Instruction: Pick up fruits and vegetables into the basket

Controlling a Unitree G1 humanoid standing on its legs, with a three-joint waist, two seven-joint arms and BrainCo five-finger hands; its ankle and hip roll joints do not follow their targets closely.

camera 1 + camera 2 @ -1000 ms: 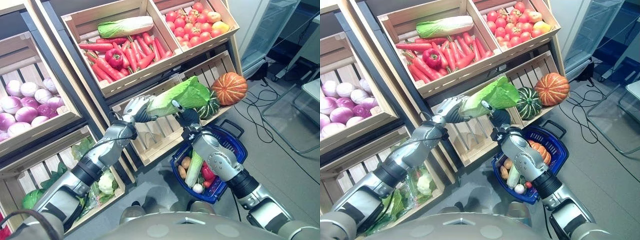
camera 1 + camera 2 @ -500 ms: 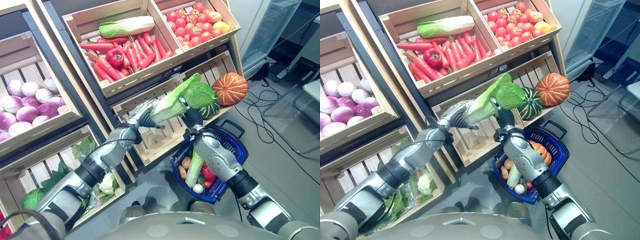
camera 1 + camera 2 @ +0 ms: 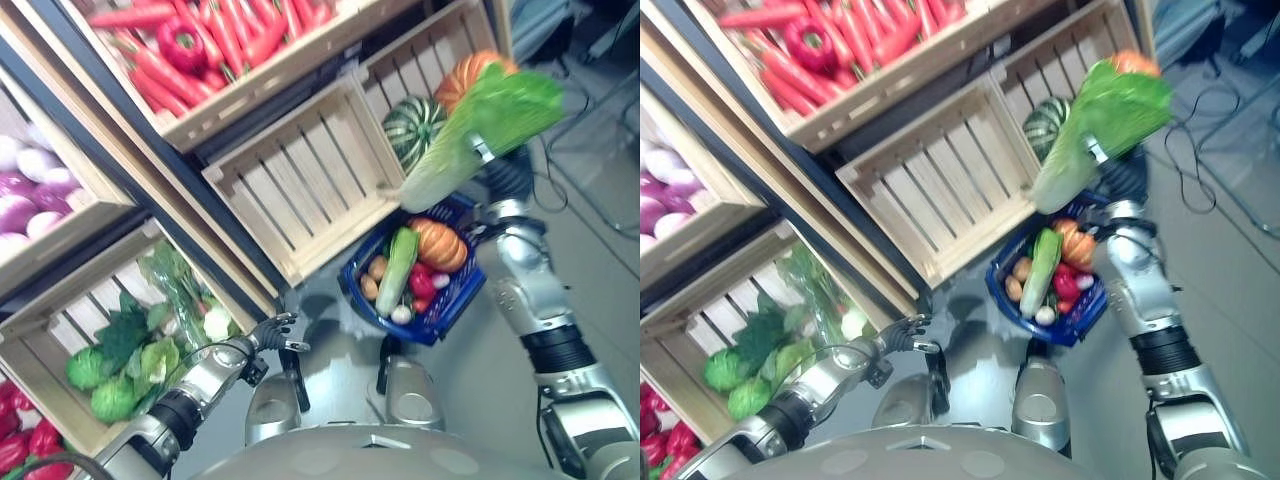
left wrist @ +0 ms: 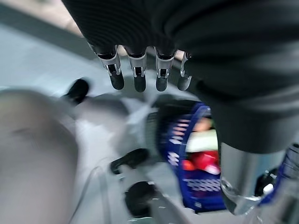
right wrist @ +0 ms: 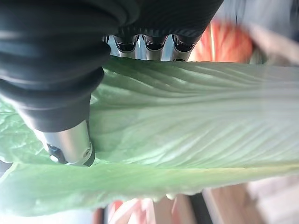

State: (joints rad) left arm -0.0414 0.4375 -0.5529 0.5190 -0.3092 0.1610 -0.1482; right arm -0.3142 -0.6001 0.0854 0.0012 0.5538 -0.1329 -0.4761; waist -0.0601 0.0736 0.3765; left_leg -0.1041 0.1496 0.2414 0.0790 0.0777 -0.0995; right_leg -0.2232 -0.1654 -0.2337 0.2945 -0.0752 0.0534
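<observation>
A long napa cabbage with a pale stalk and green leafy top is up in the air, tilted, just above the blue basket. My right hand is shut on it, with fingers and thumb wrapped round the leaves. The basket stands on the floor and holds a small orange pumpkin, another long green cabbage, a red pepper and some small round vegetables. My left hand hangs low near the floor, left of the basket, open and holding nothing, with its fingers relaxed.
Wooden crates line the shelves: carrots and a red pepper on top, an empty slatted crate in the middle, a striped green squash and an orange pumpkin behind the cabbage. Onions and leafy greens lie at the left.
The camera has tilted down. My left hand has let go of the cabbage and dropped low. My right hand alone has carried the cabbage to the right, over the basket.
</observation>
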